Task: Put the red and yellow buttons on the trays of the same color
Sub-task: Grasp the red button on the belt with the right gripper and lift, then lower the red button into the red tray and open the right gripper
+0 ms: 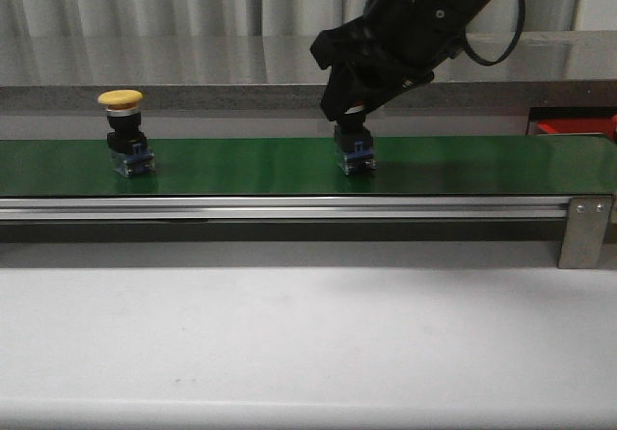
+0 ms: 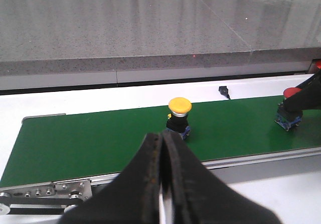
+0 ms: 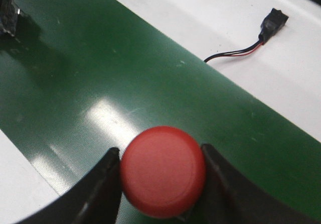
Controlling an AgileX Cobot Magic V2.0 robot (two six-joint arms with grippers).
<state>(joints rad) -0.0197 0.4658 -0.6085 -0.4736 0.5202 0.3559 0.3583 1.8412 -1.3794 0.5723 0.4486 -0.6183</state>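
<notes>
Two buttons stand upright on the green conveyor belt (image 1: 251, 165): a yellow button (image 1: 125, 133) toward the robot's left and a red button (image 3: 163, 171) nearer the middle. The right gripper (image 3: 160, 184) has the red button's cap between its fingers, one finger on each side and both touching the rim, so it reads as closed on the cap. In the front view the cap is hidden inside the black gripper and only the button's blue-and-black base shows, sitting on the belt. Its long axis runs vertically, straight up into the gripper from below, so the coming move looks like a plain lift before any sideways carry.

The left gripper (image 2: 163, 184) is held high in front of the belt with its fingers pressed together and nothing between them. The yellow button lies directly ahead of it, across the near rail, well apart from the red one, and the left arm is clearly the nearer arm for it.

A small black connector (image 3: 273, 20) with red and black wires lies on the white desk (image 1: 308, 343) beyond the belt. No tray can be identified with confidence; only a bit of red shows at the far right edge of the front view.
</notes>
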